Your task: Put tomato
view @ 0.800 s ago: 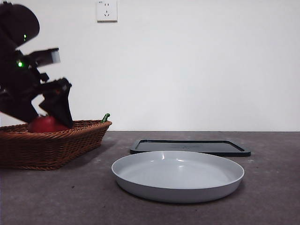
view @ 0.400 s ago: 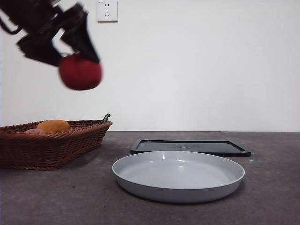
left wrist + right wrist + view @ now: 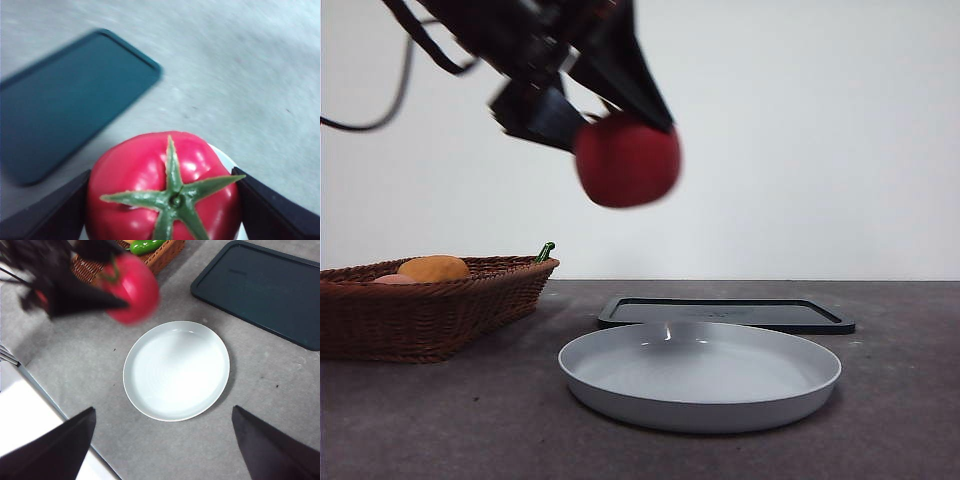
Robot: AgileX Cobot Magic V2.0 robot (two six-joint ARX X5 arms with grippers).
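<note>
Red tomato (image 3: pixel 626 160) (stem up) clamped in left gripper (image 3: pixel 610 120), high above grey plate (image 3: pixel 700 375); right gripper (image 3: pixel 160 450) agape

Low front camera; wrist cameras above plate (image 3: pixel 176 370)

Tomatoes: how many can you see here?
1. The tomato hangs in the air, clamped in the left gripper, above the table between the basket and the white plate. More could lie hidden inside the basket.
</note>
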